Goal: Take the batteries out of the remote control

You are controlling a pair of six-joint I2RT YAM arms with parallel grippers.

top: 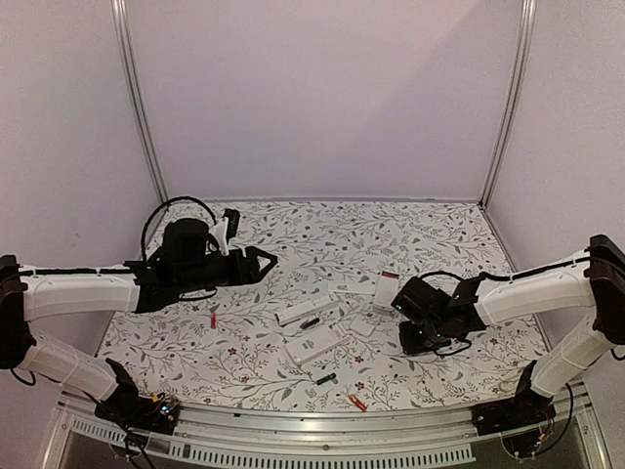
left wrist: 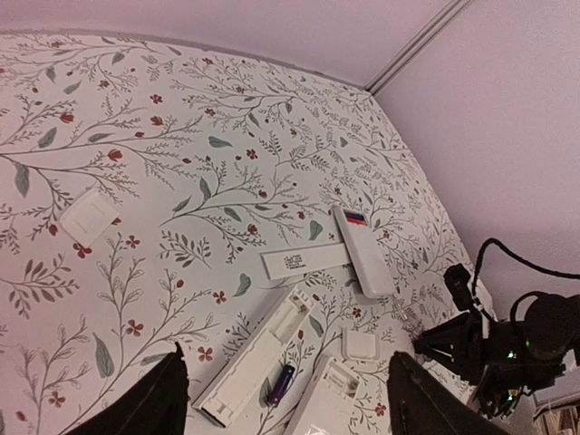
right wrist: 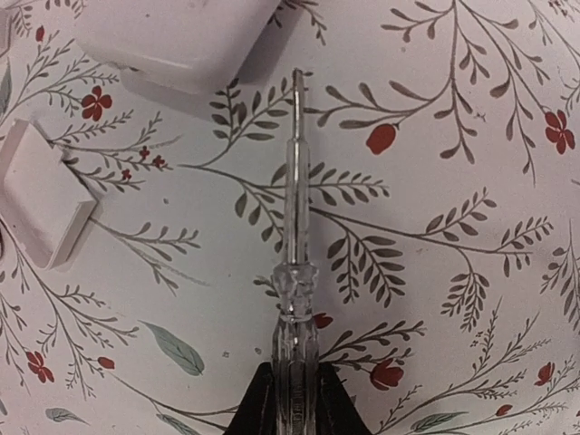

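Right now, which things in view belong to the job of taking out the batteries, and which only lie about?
Job: open remote; dark battery by it; red battery, black-green battery and orange-red battery, lying loose; clear tool in the right gripper.

Lying about: white square piece; printed white strip; small white cover.

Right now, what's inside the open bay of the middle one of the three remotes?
One dark purplish battery lies on the table beside the open remote, not in its bay. The bay looks bare white. Nothing covers it.
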